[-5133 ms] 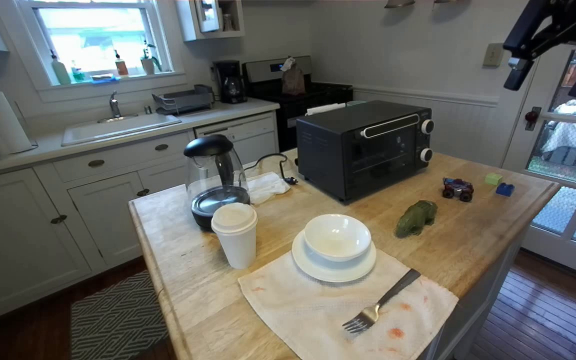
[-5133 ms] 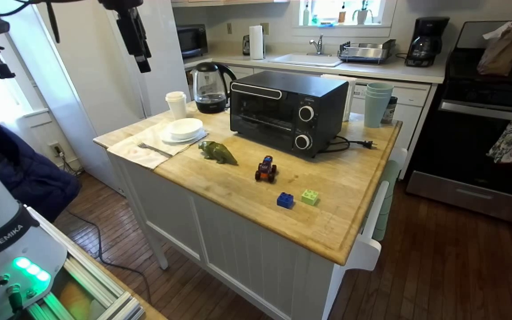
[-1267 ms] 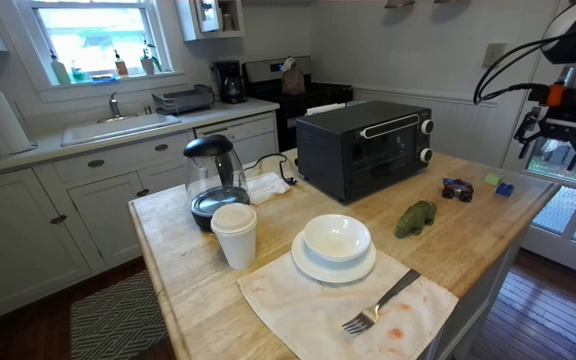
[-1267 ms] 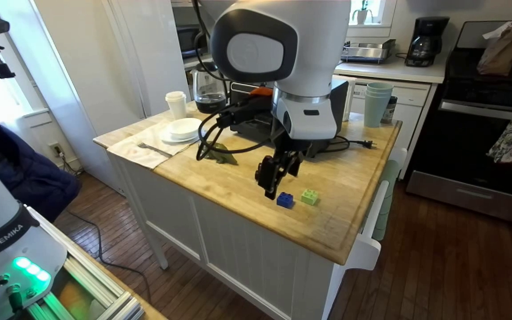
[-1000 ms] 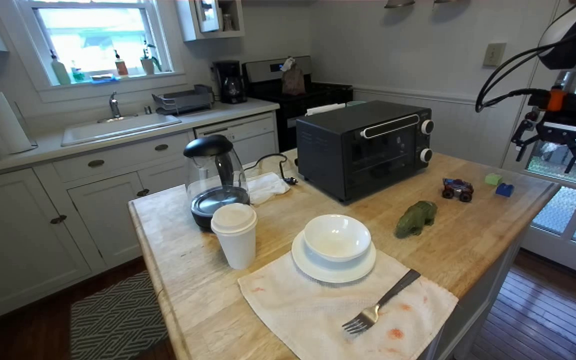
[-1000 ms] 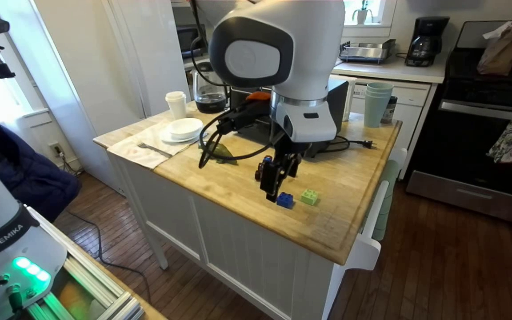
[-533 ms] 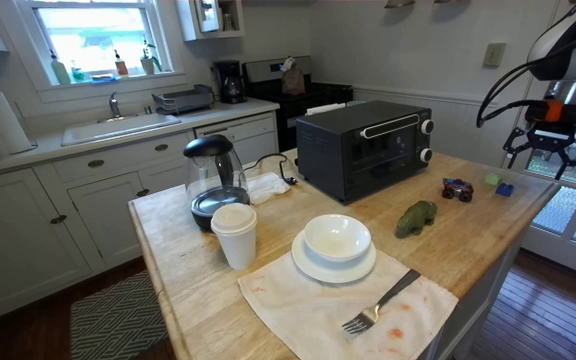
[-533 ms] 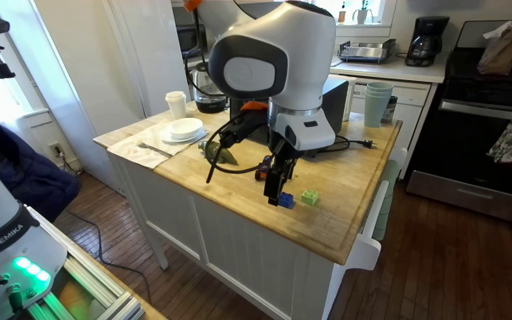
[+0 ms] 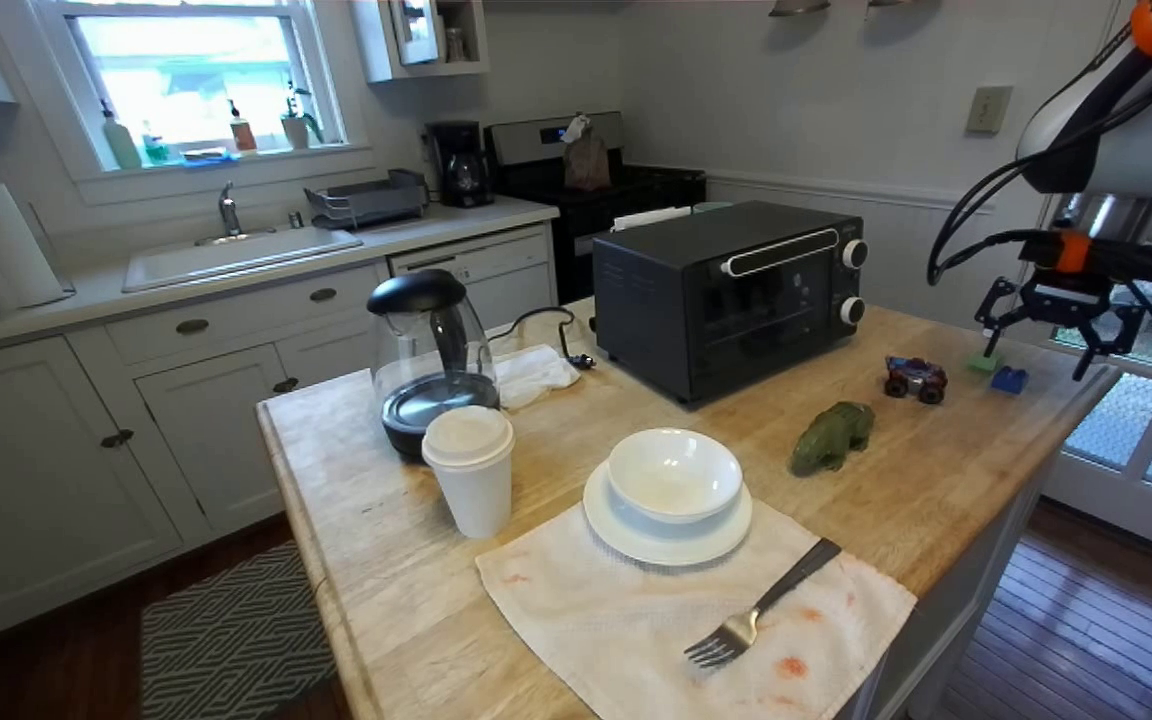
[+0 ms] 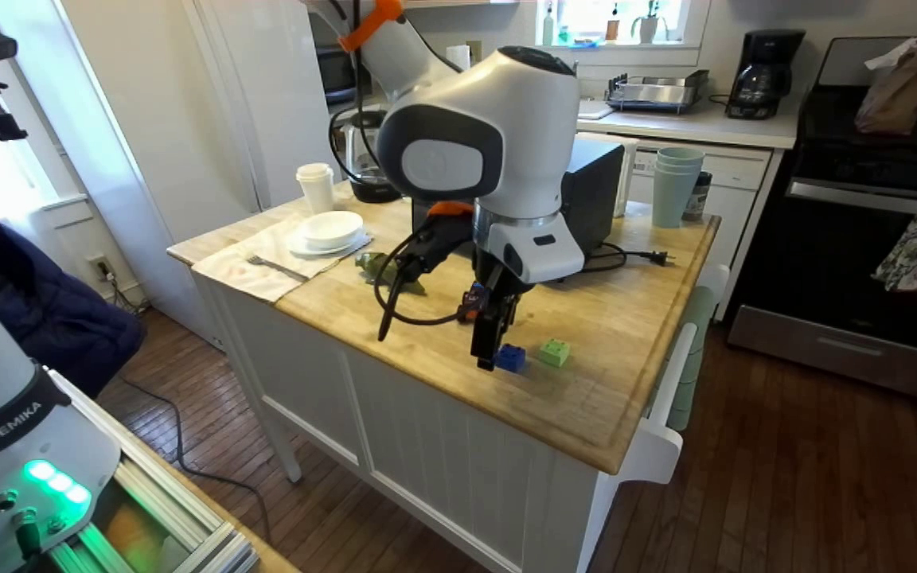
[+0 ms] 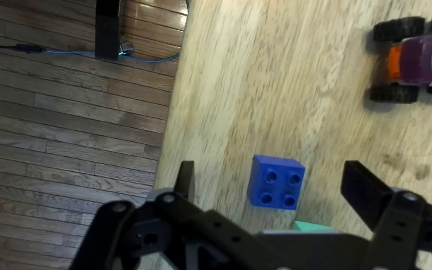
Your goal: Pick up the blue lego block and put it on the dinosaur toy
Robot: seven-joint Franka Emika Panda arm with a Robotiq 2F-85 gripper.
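Observation:
The blue lego block stands studs up on the wooden table; it also shows in both exterior views. My gripper is open and empty. In the wrist view its fingers stand apart on either side of the block, touching neither side. In an exterior view the gripper hangs low over the table's end, its fingertips near block height. The green dinosaur toy lies on the table by the white bowl, away from the gripper. In an exterior view the arm's cable partly covers the dinosaur.
A light green block sits close to the blue one, mostly hidden by the gripper in the wrist view. A toy truck stands between blocks and dinosaur. A black toaster oven stands behind. The table edge runs near the blue block.
My arm has swung in over the table's end with the toys. In the last second the gripper has moved down and closer to the blue block. It stays open; the blocks and dinosaur have not moved.

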